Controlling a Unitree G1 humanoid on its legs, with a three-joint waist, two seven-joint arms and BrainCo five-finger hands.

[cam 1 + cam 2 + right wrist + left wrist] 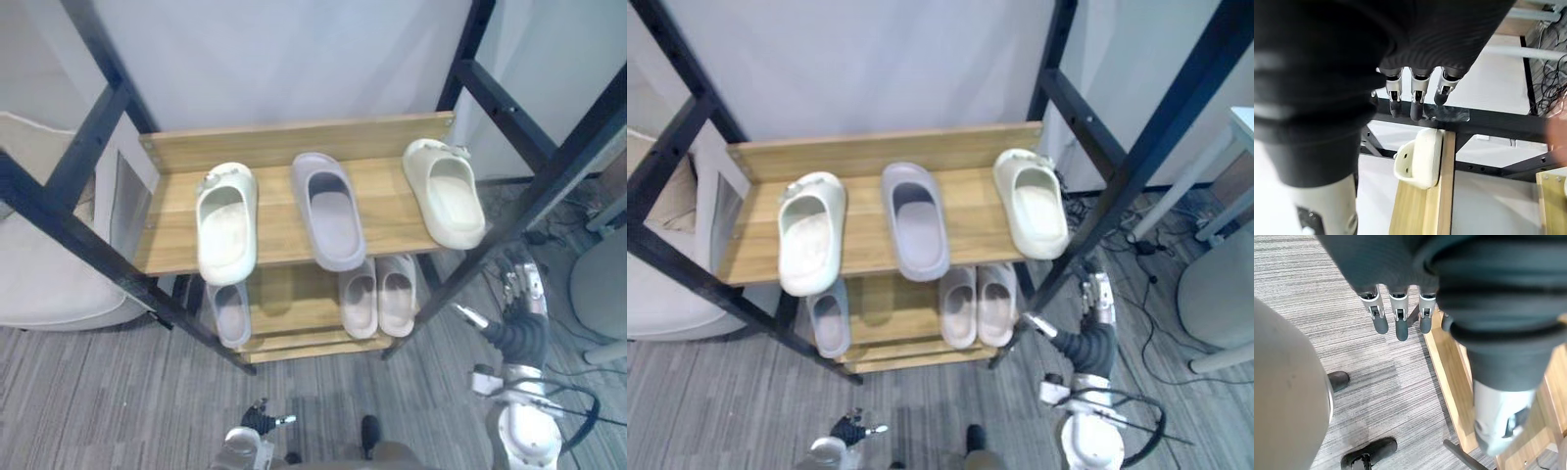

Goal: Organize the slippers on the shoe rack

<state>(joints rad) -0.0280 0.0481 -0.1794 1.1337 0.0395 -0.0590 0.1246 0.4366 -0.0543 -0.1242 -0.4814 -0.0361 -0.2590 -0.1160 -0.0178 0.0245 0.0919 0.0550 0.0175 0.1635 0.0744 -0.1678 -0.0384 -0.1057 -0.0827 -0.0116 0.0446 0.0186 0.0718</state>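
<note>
The wooden shoe rack [284,147] has a black frame. On its top shelf lie a cream slipper [226,223] at the left, a lilac slipper [327,211] in the middle and a second cream slipper [444,191] at the right, also seen from the side [1420,156]. The lower shelf holds one lilac slipper [230,311] and a beige pair [377,297]. My right hand [524,294] hangs open and empty by the rack's right front post, below the top shelf. Low over the floor before the rack, my left hand [1398,318] is open and empty too.
A beige cushioned chair [39,264] stands left of the rack. A grey rounded object [602,284] and loose cables [1117,211] lie to the right, with a white table leg [1205,166] behind. The rack's black posts [93,250] slant forward at both sides.
</note>
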